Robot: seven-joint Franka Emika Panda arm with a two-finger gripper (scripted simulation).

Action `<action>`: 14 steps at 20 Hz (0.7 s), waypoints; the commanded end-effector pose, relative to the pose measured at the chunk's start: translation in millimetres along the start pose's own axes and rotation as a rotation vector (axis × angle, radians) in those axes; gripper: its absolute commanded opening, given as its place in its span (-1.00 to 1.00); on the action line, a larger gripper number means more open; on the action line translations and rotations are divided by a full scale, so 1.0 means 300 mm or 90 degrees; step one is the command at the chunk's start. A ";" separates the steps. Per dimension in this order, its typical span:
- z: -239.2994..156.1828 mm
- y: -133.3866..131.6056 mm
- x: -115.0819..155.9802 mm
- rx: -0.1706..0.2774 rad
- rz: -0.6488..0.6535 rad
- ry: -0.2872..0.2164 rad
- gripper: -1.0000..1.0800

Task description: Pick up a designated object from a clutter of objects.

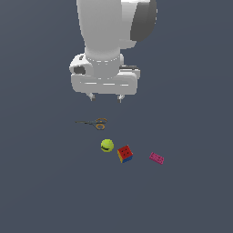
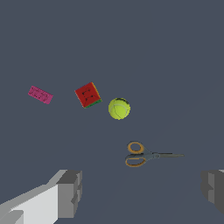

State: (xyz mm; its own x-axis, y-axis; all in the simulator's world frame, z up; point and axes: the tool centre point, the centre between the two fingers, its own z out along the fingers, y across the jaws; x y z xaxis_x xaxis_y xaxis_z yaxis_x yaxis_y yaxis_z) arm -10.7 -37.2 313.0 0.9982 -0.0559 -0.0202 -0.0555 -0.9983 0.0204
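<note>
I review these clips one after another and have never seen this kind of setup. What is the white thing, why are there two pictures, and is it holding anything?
These are simulator renders. The white shape is a robot arm; its hand hangs open above the dark floor, holding nothing. One picture comes from a camera off the arm, the other from a camera on its wrist looking down past the grey fingers. On the floor lie scissors, a yellow-green ball, a multicoloured cube, which it must pick up, and a pink brick, all apart from one another.
</note>
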 end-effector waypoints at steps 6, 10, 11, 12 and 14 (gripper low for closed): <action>0.095 -0.037 0.070 -0.003 -0.044 0.002 0.92; 0.182 -0.070 0.125 -0.004 -0.082 0.003 0.92; 0.208 -0.081 0.141 -0.004 -0.093 0.004 0.92; 0.237 -0.092 0.156 -0.004 -0.105 0.004 0.92; 0.299 -0.116 0.187 -0.004 -0.130 0.006 0.92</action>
State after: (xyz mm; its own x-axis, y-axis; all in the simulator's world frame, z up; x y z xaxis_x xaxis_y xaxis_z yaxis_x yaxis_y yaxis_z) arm 38.6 -12.1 235.9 0.9928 0.1190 -0.0164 0.1194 -0.9926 0.0240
